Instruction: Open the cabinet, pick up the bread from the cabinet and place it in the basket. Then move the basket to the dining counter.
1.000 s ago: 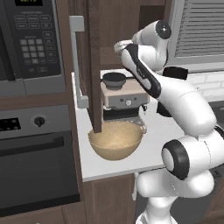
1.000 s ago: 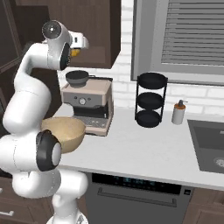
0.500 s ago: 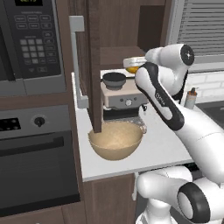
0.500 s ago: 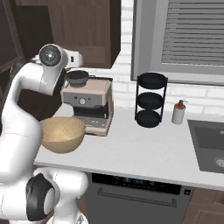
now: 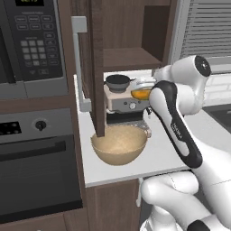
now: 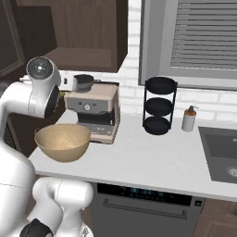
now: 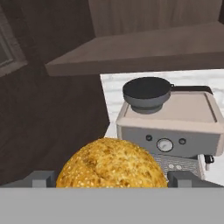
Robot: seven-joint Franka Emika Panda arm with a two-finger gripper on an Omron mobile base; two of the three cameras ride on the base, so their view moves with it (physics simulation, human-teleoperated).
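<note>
The bread [image 7: 111, 166], a yellow-orange bun, sits between my gripper's [image 7: 112, 180] two fingertips and hangs in the air with it. In the left base view the bread [image 5: 140, 94] hovers in front of the coffee machine's upper part, below the cabinet shelf [image 5: 131, 57]. The dark brown cabinet door [image 5: 97, 67] stands swung open, edge-on, with its grey bar handle [image 5: 79, 54]. The tan basket [image 5: 119, 144] [image 6: 62, 141] rests on the small white counter [image 5: 158, 158], in front of the machine and lower left of the bread. The dining counter is out of view.
A black microwave [image 5: 27, 40] and an oven [image 5: 36, 171] stand left of the open door. On the counter to the right are a black tiered rack [image 6: 159, 104], a soap bottle [image 6: 189, 119] and a sink [image 6: 222, 152]. A black pot [image 7: 146, 94] tops the coffee machine.
The arm has drawn back out of the cabinet, bringing the bread out and down from shelf height to in front of the coffee machine's upper part. The basket has stayed put.
</note>
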